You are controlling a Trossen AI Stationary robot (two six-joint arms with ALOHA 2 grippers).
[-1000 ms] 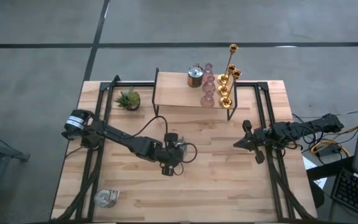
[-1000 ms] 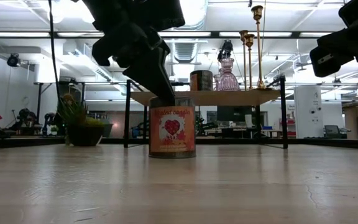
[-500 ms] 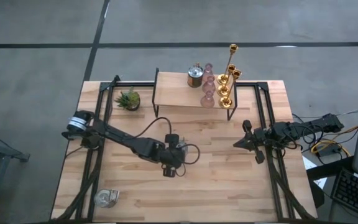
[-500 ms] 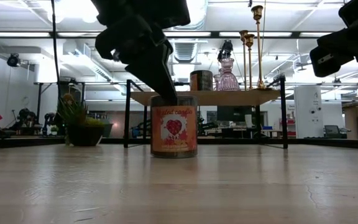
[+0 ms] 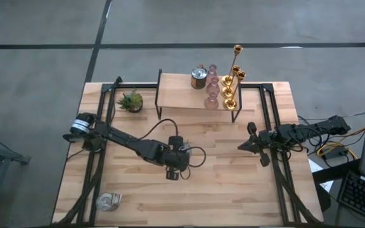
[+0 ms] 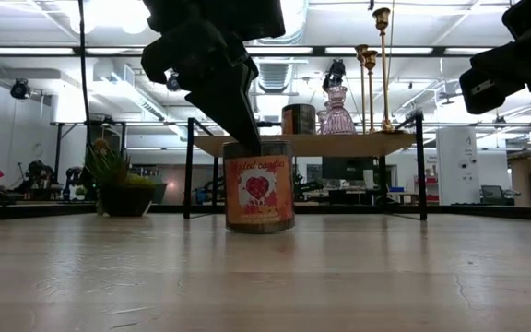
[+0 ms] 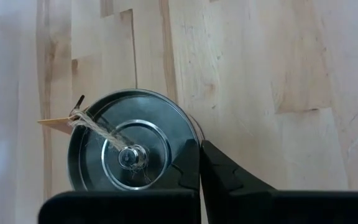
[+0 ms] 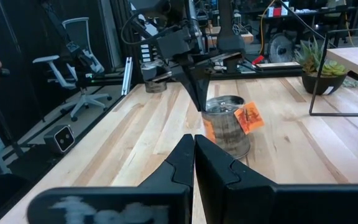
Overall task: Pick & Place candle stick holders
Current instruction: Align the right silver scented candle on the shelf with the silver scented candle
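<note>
Left tool pinching the rim of a silvery tin candle mid-bench, fingers pressed together; can looks slightly tilted, so probably just lifting. Step: pick. Next: raise clear, carry to the shelf. Right tool idle, shut, at the right. On the shelf: 1 tin, 3 pink holders, 3 gold holders.

Three shiny gold stemmed candle stick holders stand upright in a tight group at the right end of the raised wooden shelf. Just beside them, three translucent pink glass holders stand upright in a row. One squat silvery tin candle lies near the table's front left corner. Others not discernible.
</note>
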